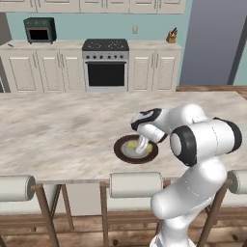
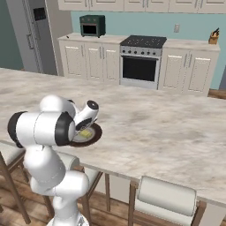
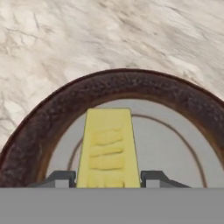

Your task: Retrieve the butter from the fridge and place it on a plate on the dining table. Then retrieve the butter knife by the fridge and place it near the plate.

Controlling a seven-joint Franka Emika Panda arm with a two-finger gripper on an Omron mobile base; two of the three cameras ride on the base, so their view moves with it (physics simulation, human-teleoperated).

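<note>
You are holding the gripper (image 3: 108,179) low over the plate (image 3: 52,113), and its two tips are sitting tight against either side of the butter (image 3: 108,148), so the jaws are clamping the stick. From the hand view the butter is lying over the plate's grey centre, inside the dark brown rim; whether its underside is resting on the plate or hanging just above it, the pictures are not telling you.

The plate (image 1: 120,153) is sitting on the dining table (image 1: 58,130), near the table's front edge, just behind the chair backs.

Here is what is threatening you. If you are letting go while the butter is hanging above the plate, it is likely dropping, tipping or sliding toward the rim. If you are pressing down further, you are risking pushing the plate toward that front edge. If the butter is sticking to one tip as you are opening, lifting away is probably dragging it off the plate.

The fridge (image 2: 33,35) is standing well away from the plate, beyond the table's far side, so the knife leg is needing a clean release first.
</note>
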